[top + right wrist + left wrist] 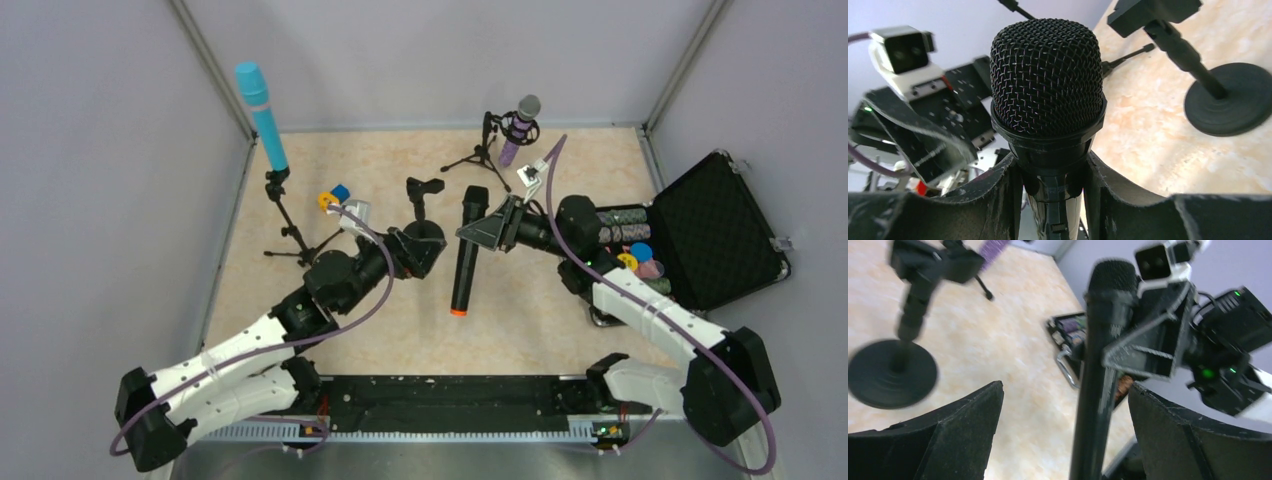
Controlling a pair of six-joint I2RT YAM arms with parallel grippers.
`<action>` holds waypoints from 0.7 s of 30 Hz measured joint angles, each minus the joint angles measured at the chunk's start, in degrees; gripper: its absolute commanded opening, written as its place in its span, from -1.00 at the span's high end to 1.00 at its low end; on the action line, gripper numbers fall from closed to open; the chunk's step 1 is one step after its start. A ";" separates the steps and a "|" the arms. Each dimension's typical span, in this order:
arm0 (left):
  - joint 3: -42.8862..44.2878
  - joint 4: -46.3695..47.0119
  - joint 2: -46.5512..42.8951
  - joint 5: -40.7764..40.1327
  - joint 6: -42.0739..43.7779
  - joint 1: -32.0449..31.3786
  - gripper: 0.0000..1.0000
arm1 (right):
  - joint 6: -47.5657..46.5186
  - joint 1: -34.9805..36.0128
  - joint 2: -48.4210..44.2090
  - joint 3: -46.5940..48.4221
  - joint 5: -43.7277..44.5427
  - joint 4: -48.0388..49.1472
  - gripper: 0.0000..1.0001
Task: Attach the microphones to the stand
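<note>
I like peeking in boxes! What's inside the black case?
The open black case holds a few round things: dark and purple rolls, something blue, pink and yellow. The right arm covers its near part, so the rest is hidden.

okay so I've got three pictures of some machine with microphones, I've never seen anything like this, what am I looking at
Two robot arms sit at a table's near edge. One picture looks down from above; the other two come from cameras on each wrist. The right pincer is shut on a black mic just below its head, seen close up in the right wrist view. The left pincer is open, its fingers a little to the left of that mic. Nearby stands an empty round-base stand. A blue mic and a purple mic already sit on tripod stands. An open case lies on the right.
</note>
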 measured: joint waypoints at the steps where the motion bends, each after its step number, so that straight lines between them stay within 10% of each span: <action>1: 1.40 -1.81 0.09 -0.76 1.64 0.66 -0.98 | -1.01 -0.11 -0.81 0.00 0.81 -1.27 1.00; 21: 36.24 -25.42 24.59 15.50 32.30 25.18 -0.98 | -7.85 -2.45 -5.38 -0.52 5.68 -11.56 1.00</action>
